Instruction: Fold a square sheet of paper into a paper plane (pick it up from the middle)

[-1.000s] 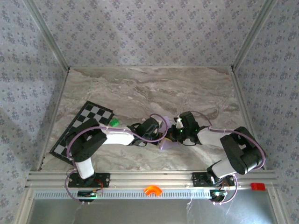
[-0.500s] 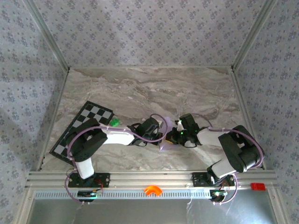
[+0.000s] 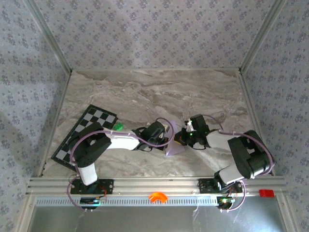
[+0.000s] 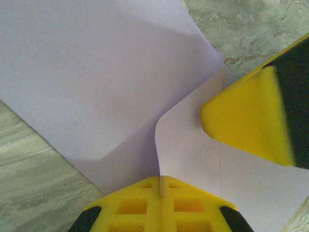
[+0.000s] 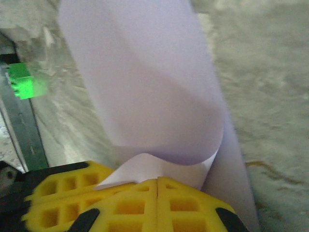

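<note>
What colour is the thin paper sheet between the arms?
The thin paper sheet is plain pale lilac, clearest in left wrist view.

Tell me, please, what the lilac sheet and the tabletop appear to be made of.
The lilac sheet: thin matte paper, judging by how softly it curls and folds. The tabletop: grey veined marble look, perhaps stone or printed laminate.

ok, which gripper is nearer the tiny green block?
Left. It pinches the pale lilac paper sheet on its side facing the tiny green block, right gripper opposite, shut over the sheet and holding nothing.
</note>
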### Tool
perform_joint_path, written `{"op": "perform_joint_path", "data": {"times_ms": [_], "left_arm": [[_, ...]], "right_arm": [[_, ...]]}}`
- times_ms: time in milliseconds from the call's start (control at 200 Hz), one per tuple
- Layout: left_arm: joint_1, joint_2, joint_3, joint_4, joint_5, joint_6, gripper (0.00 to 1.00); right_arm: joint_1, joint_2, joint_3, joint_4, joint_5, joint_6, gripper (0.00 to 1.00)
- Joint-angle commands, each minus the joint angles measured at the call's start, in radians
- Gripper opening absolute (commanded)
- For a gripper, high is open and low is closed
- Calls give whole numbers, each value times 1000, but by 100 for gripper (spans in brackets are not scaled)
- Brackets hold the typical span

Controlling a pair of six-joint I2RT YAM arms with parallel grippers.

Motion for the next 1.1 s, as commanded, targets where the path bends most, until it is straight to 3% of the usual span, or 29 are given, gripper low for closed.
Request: {"op": "perform_joint_path", "data": {"times_ms": [0,180,675,870,1094], "left_arm": [[1,35,7,-86,13,11,0],[1,43,6,-95,15,14,0],[1,37,2,-97,17,11,0],[1,34,2,-92,16,7,0],[3,41,7,-92,19,8,0]], "right_arm": [[-30,35,-22,-39,21,-51,0],[-95,25,-44,2,-14,-39,0],[-214,-3,45,-99,-44,-121,1],[-146,-81,56,-92,-57,-91,2],[-24,12,62,-50,-33,-58,3]]}}
